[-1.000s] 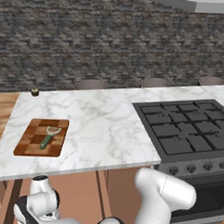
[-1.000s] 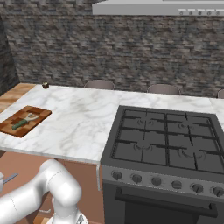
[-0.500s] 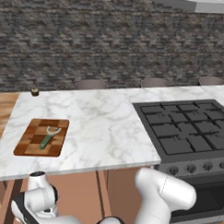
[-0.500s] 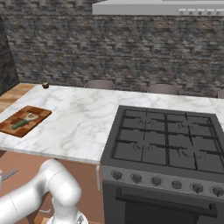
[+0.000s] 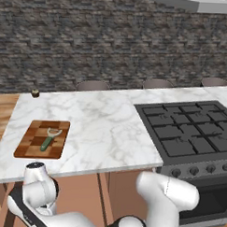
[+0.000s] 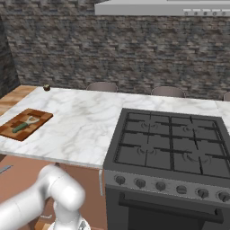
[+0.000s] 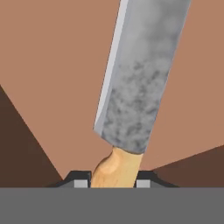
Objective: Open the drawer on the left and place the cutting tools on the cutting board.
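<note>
One of the two cutting tools, the peeler [image 5: 49, 138], already lies on the cutting board [image 5: 31, 144], at the left of the marble bench [image 5: 105, 129] in the left base view. Its green handle points toward the lower left and its pale head toward the upper right.

The other tool, the knife [image 7: 133, 78], is in my gripper [image 7: 114, 181]. In the hand view its broad grey-blue blade runs from the centre of the frame up to the top edge, and its tan handle drops to the bottom centre, where my two dark fingertips [image 7: 80, 183] press against it from either side. So the gripper pinches the knife by the handle, with the jaws closed narrowly around it. Behind the blade lies the flat brown floor of the drawer [image 7: 52, 78], with darker shadow at the lower left and lower right.

I judge the knife stiff and fairly light, but blade-heavy, since the blade is much wider than the handle. With the grip far from the blade's weight, it could pivot between my fingertips. The handle looks smooth and rounded, so it may slip if I swing fast. The handle is the right place to hold.
</note>
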Available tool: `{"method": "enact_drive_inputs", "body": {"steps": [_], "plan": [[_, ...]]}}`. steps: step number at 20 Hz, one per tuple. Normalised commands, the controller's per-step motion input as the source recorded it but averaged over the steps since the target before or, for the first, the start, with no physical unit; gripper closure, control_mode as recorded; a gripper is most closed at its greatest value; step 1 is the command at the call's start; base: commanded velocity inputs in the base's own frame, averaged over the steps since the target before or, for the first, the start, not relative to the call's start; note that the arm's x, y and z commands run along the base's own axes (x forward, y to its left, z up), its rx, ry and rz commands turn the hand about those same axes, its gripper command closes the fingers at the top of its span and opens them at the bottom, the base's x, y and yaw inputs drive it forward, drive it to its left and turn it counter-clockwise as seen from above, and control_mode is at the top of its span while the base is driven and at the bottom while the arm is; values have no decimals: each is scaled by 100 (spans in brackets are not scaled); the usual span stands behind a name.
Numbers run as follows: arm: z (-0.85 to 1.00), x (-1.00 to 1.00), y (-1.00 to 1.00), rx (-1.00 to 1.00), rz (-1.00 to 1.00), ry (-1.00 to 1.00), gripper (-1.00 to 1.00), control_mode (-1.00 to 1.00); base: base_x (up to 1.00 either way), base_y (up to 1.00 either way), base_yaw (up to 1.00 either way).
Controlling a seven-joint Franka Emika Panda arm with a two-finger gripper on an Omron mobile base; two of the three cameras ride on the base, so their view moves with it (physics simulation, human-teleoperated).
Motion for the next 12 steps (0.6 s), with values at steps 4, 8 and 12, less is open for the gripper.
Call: {"method": "enact_drive_inputs", "body": {"steps": [4, 8, 12], "plan": [[93, -25, 5, 0, -16, -18, 100, -100, 0, 0, 0], [100, 30, 1, -3, -13, -30, 100, -100, 0, 0, 0], [99, 78, 0, -1, -11, -19, 100, -100, 0, 0, 0]]}}
